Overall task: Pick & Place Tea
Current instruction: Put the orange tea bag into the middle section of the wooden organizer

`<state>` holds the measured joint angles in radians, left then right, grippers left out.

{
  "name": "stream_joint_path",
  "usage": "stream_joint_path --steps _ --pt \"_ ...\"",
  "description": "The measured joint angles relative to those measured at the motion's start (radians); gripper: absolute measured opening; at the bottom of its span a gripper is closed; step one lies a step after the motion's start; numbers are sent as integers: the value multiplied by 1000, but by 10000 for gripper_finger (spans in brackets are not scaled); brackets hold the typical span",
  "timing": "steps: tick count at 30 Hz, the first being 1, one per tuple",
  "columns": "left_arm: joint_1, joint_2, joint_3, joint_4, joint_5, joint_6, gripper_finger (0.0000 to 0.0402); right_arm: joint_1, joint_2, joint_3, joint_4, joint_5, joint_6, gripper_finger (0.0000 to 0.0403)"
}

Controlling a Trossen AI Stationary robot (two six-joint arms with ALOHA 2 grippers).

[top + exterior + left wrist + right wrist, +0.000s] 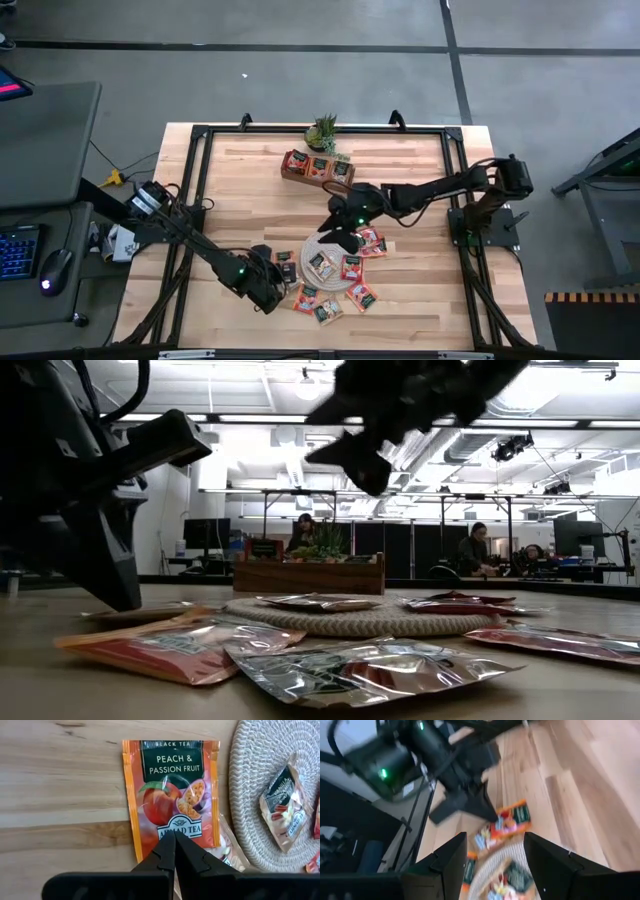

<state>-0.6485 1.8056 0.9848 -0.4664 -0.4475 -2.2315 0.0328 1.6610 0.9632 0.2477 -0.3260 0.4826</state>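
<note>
Foil sachets of tea lie nearest the low camera, flat on the bench, loose and overlapping as if tipped out for sorting.

Start with the left pincer: its two fingers are pressed together with nothing between them, and their tips hang just over the near edge of a peach and passion fruit sachet that lies flat on the wood. Closed like that, it cannot take the sachet; I judge it would have to spread its fingers first. On the overhead view, the left pincer sits at about eight o'clock from the round woven mat.

The right pincer stands with its fingers apart and empty, aimed down at the mat's rim. From above, the right pincer hovers over the mat at roughly twelve o'clock, ready, I think, to drop onto a sachet.

Outward, the tea is scattered: some on the mat, more fanned on the bench from four to seven o'clock of it. A wooden tray waits at twelve o'clock, already holding several sachets, so it is probably the destination. A small plant stands just behind it.
</note>
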Motion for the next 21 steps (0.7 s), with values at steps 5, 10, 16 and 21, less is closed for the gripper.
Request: stream_joint_path --steps 5,10,16,21 --pt "0 35 2 -3 8 3 0 1 94 149 -99 -12 -2 193" --pt "0 39 2 -35 19 9 0 -4 210 212 -206 -20 94 193" --pt "-13 40 2 -74 15 67 0 -22 287 201 -131 -63 209 193" --pt "-14 41 0 -78 -3 119 0 -20 324 237 -94 -67 225 193"
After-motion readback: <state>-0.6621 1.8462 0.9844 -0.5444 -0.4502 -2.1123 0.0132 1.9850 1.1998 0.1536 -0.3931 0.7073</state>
